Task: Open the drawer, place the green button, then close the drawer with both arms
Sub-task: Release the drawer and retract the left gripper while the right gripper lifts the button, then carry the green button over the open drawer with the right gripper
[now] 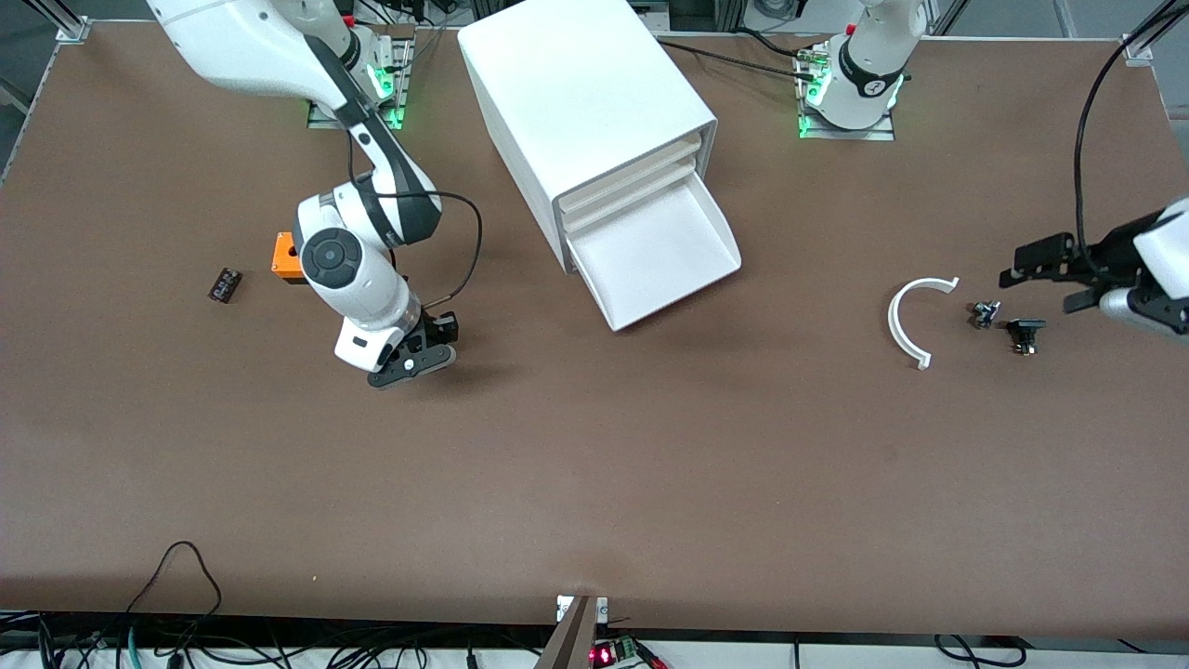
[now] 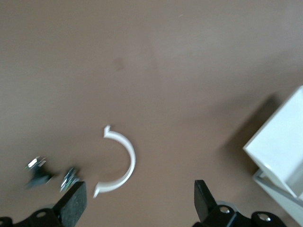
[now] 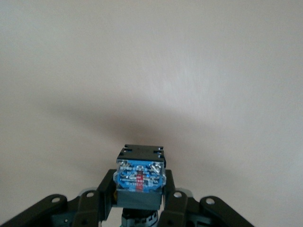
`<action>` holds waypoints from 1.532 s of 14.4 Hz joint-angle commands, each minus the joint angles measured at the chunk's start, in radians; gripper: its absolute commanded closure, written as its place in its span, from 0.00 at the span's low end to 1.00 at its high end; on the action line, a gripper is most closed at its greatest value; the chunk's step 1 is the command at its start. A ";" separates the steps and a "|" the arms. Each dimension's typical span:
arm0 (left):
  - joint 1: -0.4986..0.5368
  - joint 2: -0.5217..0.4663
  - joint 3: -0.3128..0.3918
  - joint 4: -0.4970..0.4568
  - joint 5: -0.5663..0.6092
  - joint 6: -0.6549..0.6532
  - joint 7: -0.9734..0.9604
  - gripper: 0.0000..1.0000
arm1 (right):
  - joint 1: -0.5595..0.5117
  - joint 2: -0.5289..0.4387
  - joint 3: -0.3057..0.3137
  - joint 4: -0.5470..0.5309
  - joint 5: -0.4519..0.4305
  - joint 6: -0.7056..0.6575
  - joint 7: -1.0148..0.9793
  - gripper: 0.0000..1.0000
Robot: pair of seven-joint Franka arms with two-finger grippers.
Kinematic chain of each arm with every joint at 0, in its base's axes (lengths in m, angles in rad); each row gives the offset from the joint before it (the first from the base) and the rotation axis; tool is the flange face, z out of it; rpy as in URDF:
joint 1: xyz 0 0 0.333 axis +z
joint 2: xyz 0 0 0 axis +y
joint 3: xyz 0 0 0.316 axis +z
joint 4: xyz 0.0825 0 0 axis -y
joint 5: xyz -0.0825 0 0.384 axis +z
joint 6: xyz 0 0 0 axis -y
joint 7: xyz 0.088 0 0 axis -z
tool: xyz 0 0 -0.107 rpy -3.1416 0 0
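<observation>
The white cabinet (image 1: 576, 93) stands at the table's middle, near the robot bases. Its lowest drawer (image 1: 692, 269) is pulled open, and no object shows in it. My right gripper (image 1: 415, 356) is over bare table between the orange box and the cabinet. In the right wrist view it (image 3: 140, 201) is shut on the button (image 3: 140, 177), whose black body and blue-labelled end show; the green cap is hidden. My left gripper (image 1: 1042, 277) is open and empty over the table at the left arm's end. It (image 2: 137, 201) is high above the table.
An orange box (image 1: 286, 257) and a small black part (image 1: 224, 283) lie toward the right arm's end. A white curved piece (image 1: 906, 321) and two small black parts (image 1: 985, 313) (image 1: 1025, 333) lie toward the left arm's end. The curved piece (image 2: 124, 161) also shows in the left wrist view.
</observation>
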 commanded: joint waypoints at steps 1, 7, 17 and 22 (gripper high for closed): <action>-0.079 -0.054 0.057 -0.002 0.084 -0.041 -0.096 0.00 | 0.002 -0.036 0.044 0.119 0.005 -0.092 -0.016 0.71; -0.099 -0.084 0.099 -0.011 0.107 -0.045 -0.197 0.00 | 0.073 -0.022 0.096 0.316 0.003 -0.168 -0.080 0.71; -0.101 -0.077 0.108 0.001 0.104 -0.041 -0.186 0.00 | 0.261 0.134 0.188 0.471 0.007 -0.172 -0.634 0.70; -0.099 -0.077 0.108 0.004 0.099 -0.039 -0.185 0.00 | 0.366 0.159 0.185 0.479 -0.001 -0.252 -0.824 0.70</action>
